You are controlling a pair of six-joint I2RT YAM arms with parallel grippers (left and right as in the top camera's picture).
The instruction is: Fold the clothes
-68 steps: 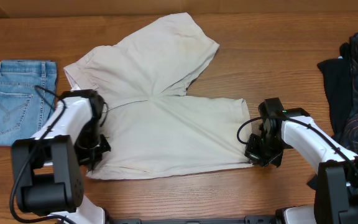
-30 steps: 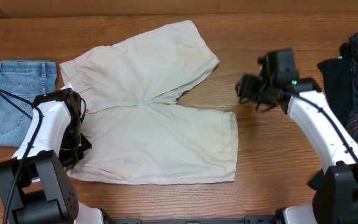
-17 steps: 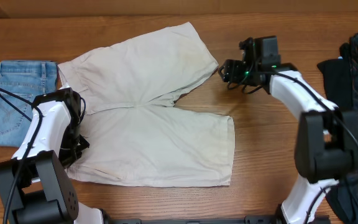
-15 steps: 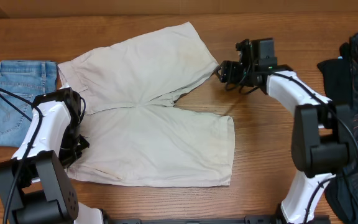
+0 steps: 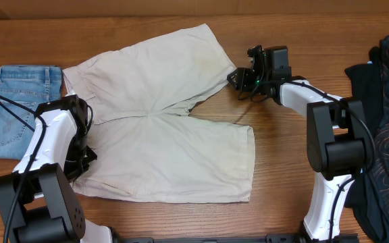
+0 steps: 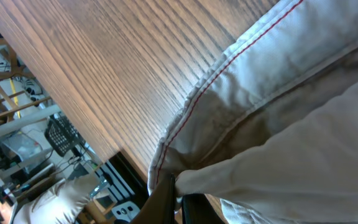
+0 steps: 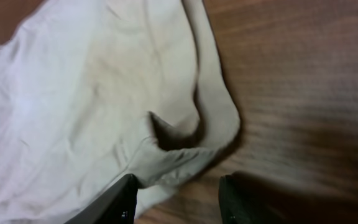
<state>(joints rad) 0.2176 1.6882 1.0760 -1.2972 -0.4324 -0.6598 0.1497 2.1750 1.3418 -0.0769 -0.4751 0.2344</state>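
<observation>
The shorts [image 5: 161, 135] lie spread flat on the middle of the table [image 5: 296, 182], with no fold made yet. The left gripper [image 6: 176, 198] is clamped on their near-left waistband corner. The right gripper [image 7: 178, 193], jaws apart, straddles the far leg's hem.

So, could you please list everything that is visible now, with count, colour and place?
shorts: one, pale beige, spread flat mid-table
jeans: one, blue denim, left edge, beside the shorts
dark clothes: one pile, black with red pattern, right edge
table: one, brown wood, under everything
left arm: one, white and black, at the shorts' near left corner, jaws shut on the fabric
right arm: one, white and black, at the far leg's hem, jaws open
</observation>
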